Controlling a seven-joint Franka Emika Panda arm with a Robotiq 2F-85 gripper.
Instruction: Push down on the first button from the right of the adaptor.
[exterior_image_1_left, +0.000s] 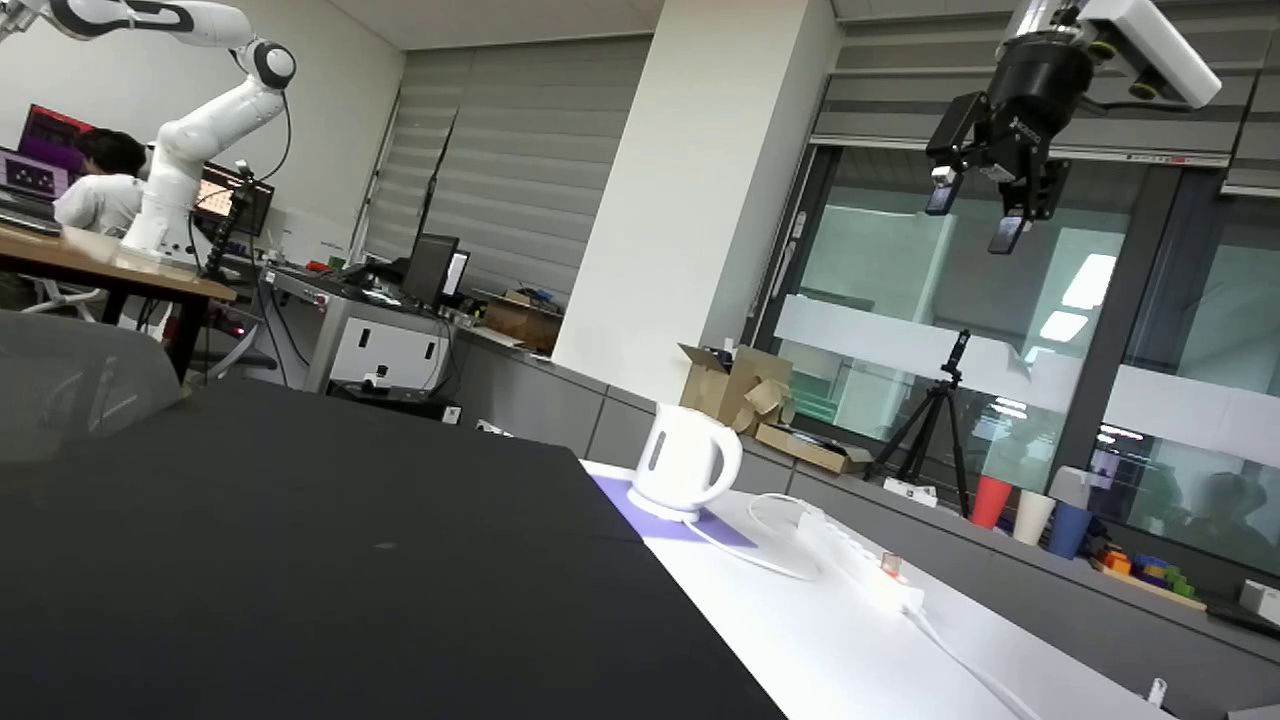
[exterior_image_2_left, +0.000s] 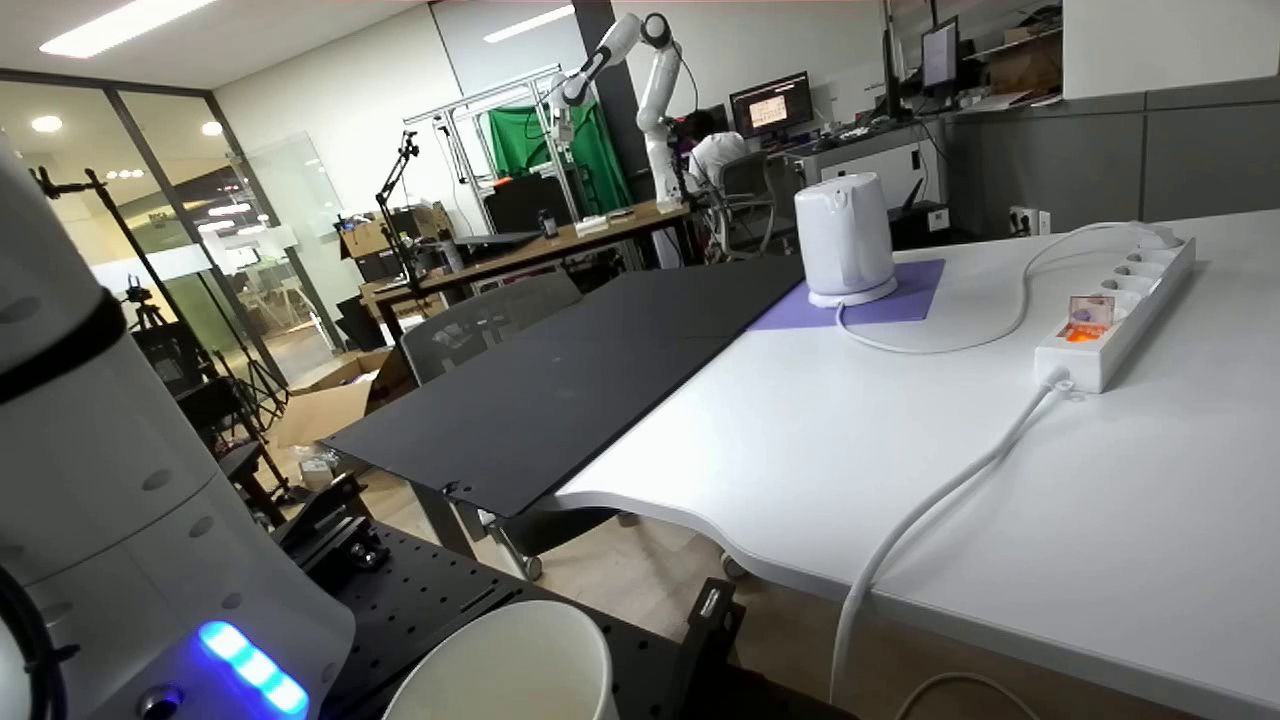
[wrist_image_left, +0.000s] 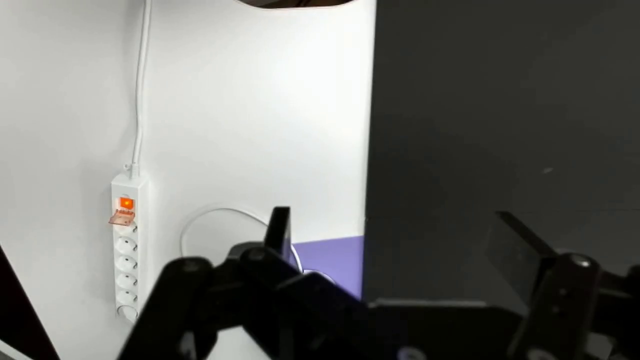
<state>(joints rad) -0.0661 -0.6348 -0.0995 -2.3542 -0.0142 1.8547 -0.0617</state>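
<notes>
The adaptor is a long white power strip lying on the white table, seen in both exterior views (exterior_image_1_left: 868, 572) (exterior_image_2_left: 1150, 318) and at the left of the wrist view (wrist_image_left: 143, 240). An orange lit button (wrist_image_left: 126, 203) sits at its cable end, also visible in an exterior view (exterior_image_2_left: 1083, 332). A clear orange flap (wrist_image_left: 121, 218) stands open beside the button; it also shows in both exterior views (exterior_image_1_left: 891, 564) (exterior_image_2_left: 1092, 309). Several round sockets run along the strip. My gripper (exterior_image_1_left: 973, 218) is high above the table, open, with nothing between its fingers (wrist_image_left: 393, 212). It is well apart from the adaptor.
A white kettle (exterior_image_1_left: 680, 462) (exterior_image_2_left: 845, 240) stands on a purple mat (exterior_image_2_left: 920, 283) beside the strip, its cord running to it. A black board (exterior_image_1_left: 380, 560) (wrist_image_left: 500, 110) adjoins the white table (exterior_image_2_left: 900, 420). A thick white cable (exterior_image_2_left: 950, 485) leaves the strip over the table edge.
</notes>
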